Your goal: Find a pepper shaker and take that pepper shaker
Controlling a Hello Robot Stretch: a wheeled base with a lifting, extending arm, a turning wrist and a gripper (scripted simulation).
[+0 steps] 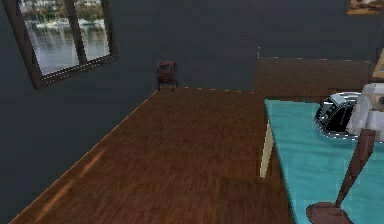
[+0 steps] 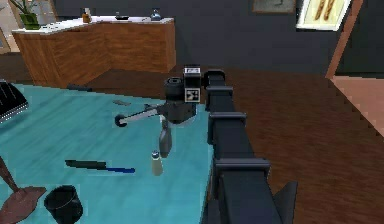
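The pepper shaker (image 2: 156, 163) is standing upright on the turquoise bench (image 2: 60, 130), its long axis running vertically and its top end pointing straight up, a small pale thing sitting near the bench's edge on the arm's side. Just above it in the arm side view the gripper (image 2: 144, 136) is hanging, one thin finger reaching toward the view's left and the other angling down to end just beside the shaker's top; whether that finger is touching the shaker cannot be told, and with the shaker standing on the bench right there, I cannot tell whether the gripper is holding anything. The dark arm (image 2: 235, 140) is rising from the bottom edge beside the bench, with two white marked squares (image 2: 190, 85) sitting at its far end. Left of the shaker a knife with a blue handle (image 2: 100, 167) is lying flat, well apart from it, and a dark cup (image 2: 65, 203) is standing lower left, next to a reddish-brown stand base (image 2: 15, 198). A toaster (image 1: 338, 112) is sitting farther along the bench in the forward view. Beyond the bench a wooden counter (image 2: 100, 50) is carrying a green plant (image 2: 30, 12), and framed pictures (image 2: 325, 12) are hanging on the dark wall. In the forward view a window (image 1: 65, 35) is showing on the left wall, and wooden floor (image 1: 170, 150) is stretching toward a small dark chair (image 1: 167, 72).
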